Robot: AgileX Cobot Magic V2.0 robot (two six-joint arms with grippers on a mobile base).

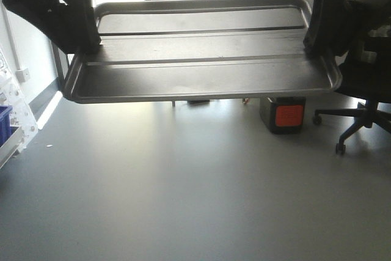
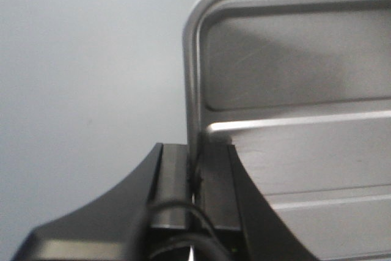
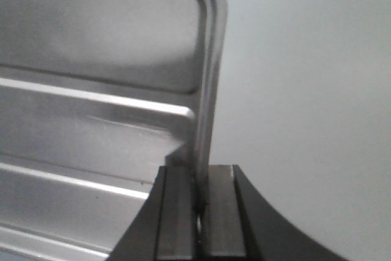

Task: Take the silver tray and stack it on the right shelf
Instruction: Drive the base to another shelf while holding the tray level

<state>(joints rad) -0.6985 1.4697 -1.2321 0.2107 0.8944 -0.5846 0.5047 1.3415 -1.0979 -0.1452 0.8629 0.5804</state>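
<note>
The silver tray [image 1: 201, 65], shiny with two long ridges across its floor, hangs level in the air above the grey floor. My left gripper [image 1: 85, 44] is shut on its left rim, and my right gripper [image 1: 314, 44] is shut on its right rim. In the left wrist view the black jaws [image 2: 197, 163] pinch the tray's thin rim [image 2: 190, 77]. In the right wrist view the jaws [image 3: 200, 178] pinch the opposite rim [image 3: 211, 77]. The right shelf is out of view.
A black box with an orange-red panel [image 1: 284, 114] stands on the floor behind the tray. A black office chair [image 1: 360, 108] is at the right. A white frame [image 1: 13, 105] and a blue bin [image 1: 5, 123] show at the left edge.
</note>
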